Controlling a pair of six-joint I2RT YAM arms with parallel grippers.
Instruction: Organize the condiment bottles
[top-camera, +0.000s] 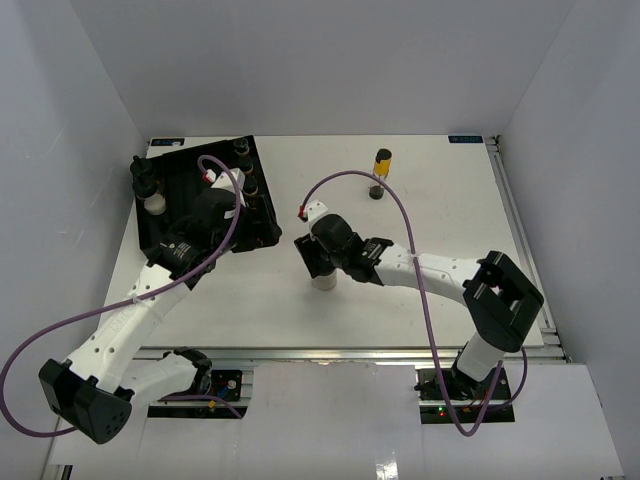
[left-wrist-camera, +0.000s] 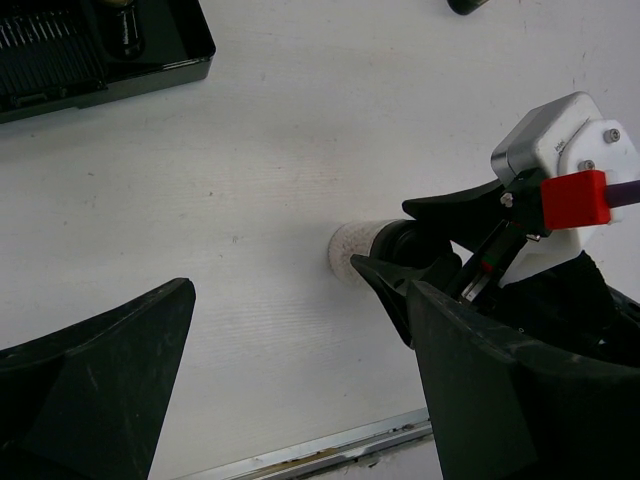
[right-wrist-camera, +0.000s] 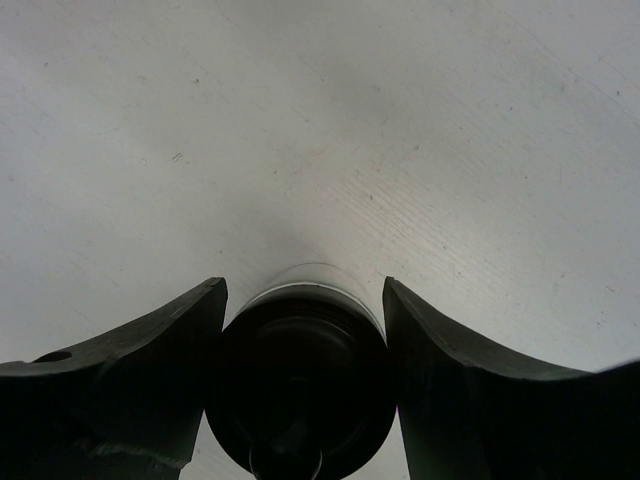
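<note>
Bottles out on the bench (top-camera: 450, 210): three. One pale jar (top-camera: 325, 283) sits centre frame, its black cap between the opening right gripper (right-wrist-camera: 303, 290) jaws. One yellow-band bottle (top-camera: 382, 160) and one small dark jar (top-camera: 376, 191) stand upper middle. Black tray (top-camera: 180, 178) upper left holds more, can't count them cleanly. Left gripper (left-wrist-camera: 300, 290) jaws gape wide, holding nothing.

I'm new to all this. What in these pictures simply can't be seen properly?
1. Tray, top view: the left arm covers its middle, so its jars cannot be counted.
2. Pale jar, right wrist view: only the black cap and a thin strip of the body show; the right gripper hides its sides.
3. Yellow-banded bottle, top view: too small to read any label.
4. Dark object, left wrist view: cut off by the top edge.
</note>
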